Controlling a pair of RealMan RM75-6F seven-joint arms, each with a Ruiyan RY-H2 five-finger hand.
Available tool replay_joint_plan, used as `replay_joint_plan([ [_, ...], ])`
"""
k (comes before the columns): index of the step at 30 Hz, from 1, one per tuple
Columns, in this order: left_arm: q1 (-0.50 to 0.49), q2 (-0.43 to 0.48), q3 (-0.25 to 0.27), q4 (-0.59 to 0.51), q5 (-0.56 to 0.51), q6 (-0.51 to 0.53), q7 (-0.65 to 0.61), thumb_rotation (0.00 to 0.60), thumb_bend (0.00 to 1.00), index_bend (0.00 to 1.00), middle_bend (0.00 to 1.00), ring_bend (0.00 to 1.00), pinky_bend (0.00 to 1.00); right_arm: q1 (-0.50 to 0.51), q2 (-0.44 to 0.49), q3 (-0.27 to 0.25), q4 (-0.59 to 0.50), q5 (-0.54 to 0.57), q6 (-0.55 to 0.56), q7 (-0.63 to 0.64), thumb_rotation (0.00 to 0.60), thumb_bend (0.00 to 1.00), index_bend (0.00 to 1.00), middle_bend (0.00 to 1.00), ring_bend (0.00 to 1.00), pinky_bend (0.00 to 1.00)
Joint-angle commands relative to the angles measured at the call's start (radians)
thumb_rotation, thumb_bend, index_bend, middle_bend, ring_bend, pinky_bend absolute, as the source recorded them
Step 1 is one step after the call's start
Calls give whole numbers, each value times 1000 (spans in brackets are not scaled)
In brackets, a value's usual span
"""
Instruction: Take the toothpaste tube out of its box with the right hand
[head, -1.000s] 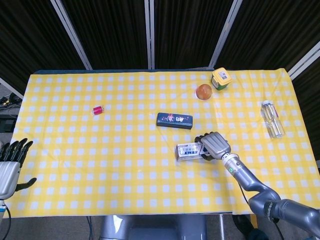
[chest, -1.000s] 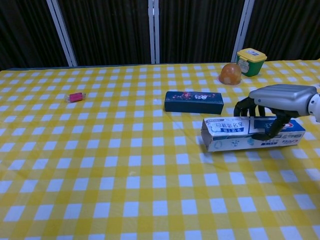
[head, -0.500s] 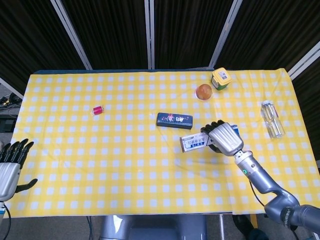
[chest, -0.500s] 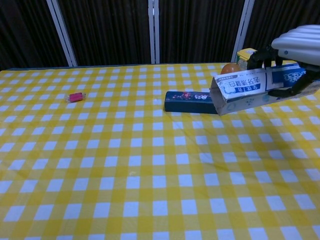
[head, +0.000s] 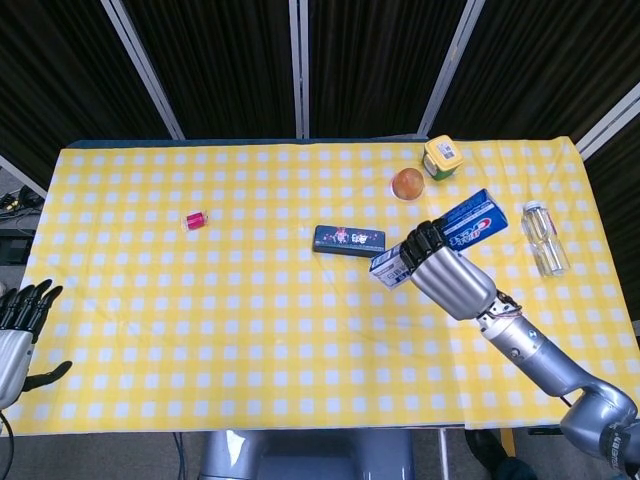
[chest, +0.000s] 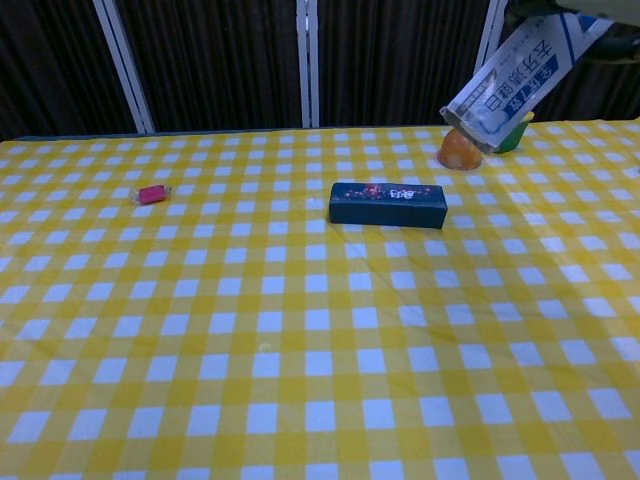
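the right hand (head: 445, 277) grips the blue-and-white toothpaste box (head: 440, 236) aloft, tilted open-end-down; next it needs shaking so the tube slides out.

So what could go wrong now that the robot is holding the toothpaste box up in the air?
The right hand grips the toothpaste box above the table, tilted with one end lower. If that end is open, the tube might slide out and drop. The box hangs just right of the dark blue case and near the orange fruit, so a slip could knock them. The left hand is far away and cannot help catch.
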Motion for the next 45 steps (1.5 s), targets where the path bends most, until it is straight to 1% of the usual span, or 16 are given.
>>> replay_joint_plan([
  [1,0,3,1,0,2,0,-6,600,0,0,0,0,0,2,71,39,-78,-55,-6,-201,600,335,397,385,320,377],
  [8,-3,2,3,1,3,-7,-1,600,0,0,0,0,0,-2,95,49,-106,-89,-8,-296,600,352,397,375,297,317],
  [11,-2,0,4,0,3,-7,2,600,0,0,0,0,0,-7,97,51,-112,-94,-11,-328,600,355,399,375,294,313],
  [17,-1,1,4,-2,4,-5,2,600,0,0,0,0,0,-24,91,54,-119,-70,-1,-324,600,359,402,380,294,314],
  [20,-2,1,4,-1,2,-7,2,600,0,0,0,0,0,-41,82,47,-122,-35,7,-281,600,360,410,381,294,314],
  [23,-2,1,4,-2,2,-8,3,600,0,0,0,0,0,-66,57,36,-134,48,8,-186,600,364,421,382,294,314],
  [25,-2,0,4,-3,2,-8,5,600,0,0,0,0,0,-81,33,24,-146,122,-6,-96,600,364,422,382,294,314],
  [27,-2,-1,4,-2,0,-9,8,600,0,0,0,0,0,-91,10,5,-155,191,-38,-15,600,365,422,383,294,316],
  [28,-3,-2,5,-3,0,-10,10,600,0,0,0,0,0,-92,1,-2,-154,208,-50,3,600,366,422,383,293,317],
  [34,-5,-9,4,-1,-9,-18,23,600,0,0,0,0,0,-92,-92,-48,-116,278,-107,64,600,369,422,383,294,325],
  [39,-10,-12,0,1,-21,-26,26,600,0,0,0,0,0,-86,-160,-77,-85,295,-130,57,600,367,412,381,293,326],
  [40,-10,-12,-1,1,-22,-28,26,600,0,0,0,0,0,-86,-170,-81,-82,299,-134,55,600,361,388,370,293,326],
  [42,-11,-11,-2,2,-25,-29,24,600,0,0,0,0,0,-86,-189,-91,-80,307,-139,45,600,294,283,314,265,306],
  [43,-11,-11,-2,3,-27,-29,23,600,0,0,0,0,0,-87,-195,-95,-81,312,-141,43,600,220,188,250,213,278],
  [44,-12,-10,-3,3,-28,-29,22,600,0,0,0,0,0,-88,-198,-98,-85,322,-146,42,600,132,95,173,138,243],
  [45,-12,-10,-4,3,-30,-30,20,600,0,0,0,0,0,-90,-197,-103,-100,351,-161,42,600,82,49,124,89,223],
])
